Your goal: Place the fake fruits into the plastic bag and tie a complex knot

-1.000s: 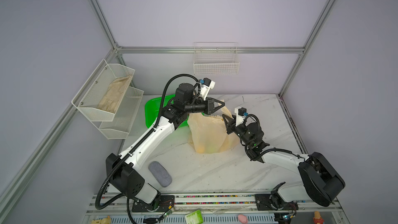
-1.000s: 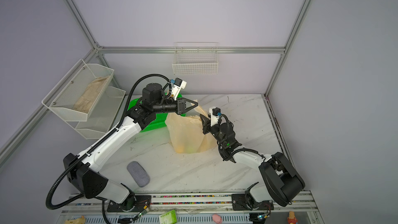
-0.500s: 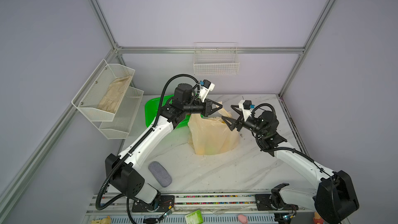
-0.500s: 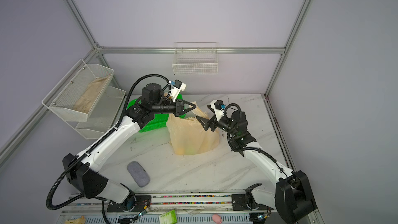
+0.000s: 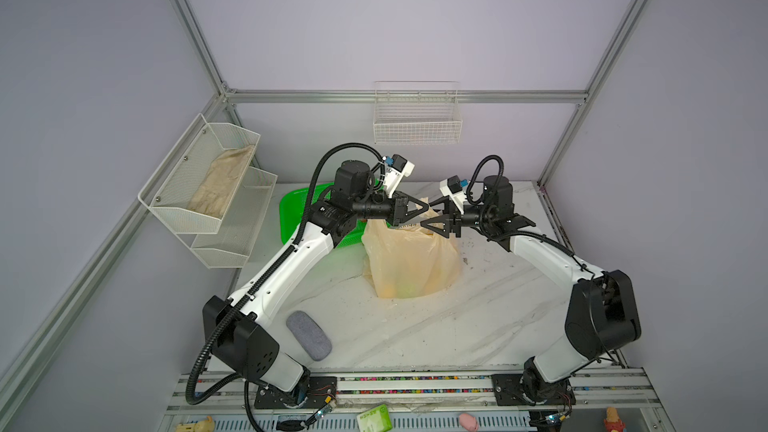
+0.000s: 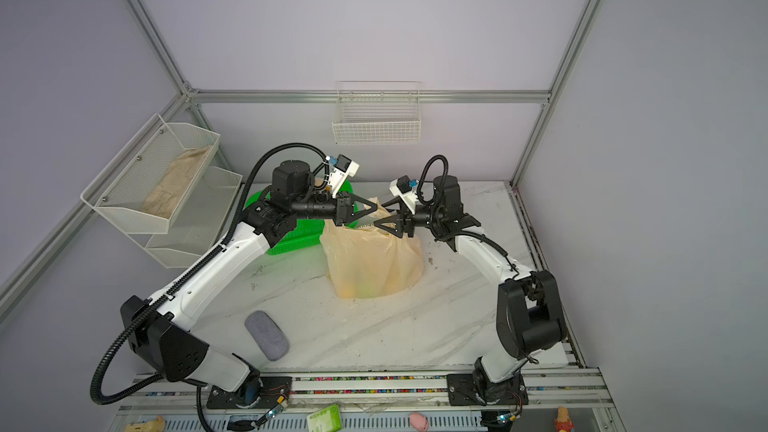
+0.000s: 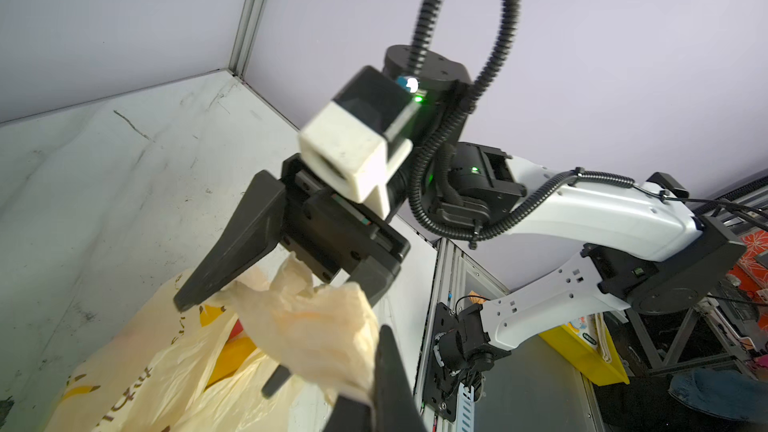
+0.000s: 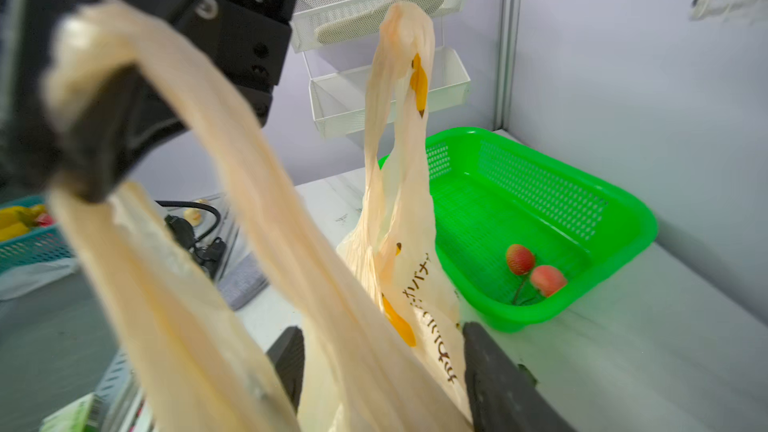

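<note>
We see the left gripper [image 8: 87, 184] pinching one handle [image 8: 232, 151] of the plastic bag [image 5: 411, 268], while the right gripper [image 8: 380, 332] stands spread around it.

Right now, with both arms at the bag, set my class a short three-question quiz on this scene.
1. True or false: the green basket is empty.
2. Which gripper is shut on a handle of the plastic bag: A, the left gripper, or B, the right gripper?
3. Fill in: the oval pad is ___ in colour.
Key: 1 false, two red fruits lie in it; 2 A, the right one stands open around a strand; 3 grey.
</note>
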You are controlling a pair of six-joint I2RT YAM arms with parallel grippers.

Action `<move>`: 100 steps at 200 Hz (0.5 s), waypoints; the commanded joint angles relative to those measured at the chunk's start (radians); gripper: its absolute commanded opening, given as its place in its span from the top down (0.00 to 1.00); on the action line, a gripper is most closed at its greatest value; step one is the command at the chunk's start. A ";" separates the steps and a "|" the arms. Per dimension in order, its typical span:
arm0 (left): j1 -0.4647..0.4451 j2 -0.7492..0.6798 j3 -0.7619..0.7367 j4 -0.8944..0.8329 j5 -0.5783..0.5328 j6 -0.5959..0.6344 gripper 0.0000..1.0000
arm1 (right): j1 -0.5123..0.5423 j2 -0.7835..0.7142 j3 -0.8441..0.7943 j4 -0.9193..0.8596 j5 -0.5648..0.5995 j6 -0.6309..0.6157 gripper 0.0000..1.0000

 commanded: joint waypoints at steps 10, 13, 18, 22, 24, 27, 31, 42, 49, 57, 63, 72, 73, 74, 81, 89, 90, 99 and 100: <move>0.014 0.006 0.089 0.003 0.026 0.018 1.00 | -0.003 0.056 0.068 -0.128 -0.158 -0.130 0.63; 0.015 0.006 0.089 0.003 0.024 0.018 1.00 | -0.003 0.057 0.063 -0.129 -0.159 -0.132 0.66; 0.015 0.007 0.090 0.003 0.023 0.017 1.00 | -0.002 0.057 0.055 -0.125 -0.157 -0.131 0.72; 0.016 0.008 0.091 0.003 0.020 0.017 1.00 | -0.002 0.056 0.045 -0.117 -0.154 -0.126 0.77; 0.017 0.008 0.091 0.003 0.020 0.016 1.00 | -0.003 0.056 0.041 -0.110 -0.153 -0.123 0.79; 0.017 0.008 0.090 0.003 0.017 0.016 1.00 | -0.002 0.054 0.031 -0.099 -0.150 -0.115 0.82; 0.018 0.009 0.092 0.003 0.013 0.016 1.00 | -0.003 0.051 0.018 -0.081 -0.147 -0.102 0.86; 0.018 0.012 0.093 0.003 0.002 0.012 1.00 | -0.003 0.035 -0.031 -0.006 -0.131 -0.043 0.94; 0.020 0.012 0.094 0.003 -0.010 0.007 1.00 | -0.003 0.022 -0.064 0.029 -0.107 -0.017 0.98; 0.020 0.013 0.094 0.002 -0.029 0.007 1.00 | -0.002 0.003 -0.101 0.067 -0.077 0.008 1.00; 0.020 0.011 0.092 0.001 -0.041 0.005 0.97 | -0.003 -0.008 -0.128 0.110 -0.058 0.043 1.00; 0.021 0.008 0.089 0.001 -0.057 0.008 0.92 | -0.002 -0.030 -0.165 0.152 -0.028 0.073 1.00; 0.021 0.008 0.089 0.001 -0.058 0.008 0.92 | -0.002 -0.032 -0.168 0.155 -0.026 0.074 1.00; 0.021 0.007 0.089 0.001 -0.059 0.009 0.92 | -0.002 -0.034 -0.171 0.158 -0.023 0.077 1.00; 0.021 0.002 0.087 0.003 -0.069 0.011 0.88 | -0.002 -0.048 -0.193 0.184 -0.004 0.097 1.00; 0.023 -0.005 0.085 0.006 -0.079 0.014 0.80 | -0.003 -0.063 -0.209 0.203 0.019 0.118 1.00; 0.024 -0.006 0.084 0.006 -0.081 0.013 0.79 | -0.004 -0.065 -0.210 0.204 0.022 0.118 1.00; 0.023 -0.017 0.081 0.006 -0.090 0.018 0.71 | -0.003 -0.080 -0.224 0.219 0.049 0.133 1.00; 0.024 -0.019 0.080 0.007 -0.091 0.020 0.70 | -0.003 -0.082 -0.226 0.222 0.052 0.136 1.00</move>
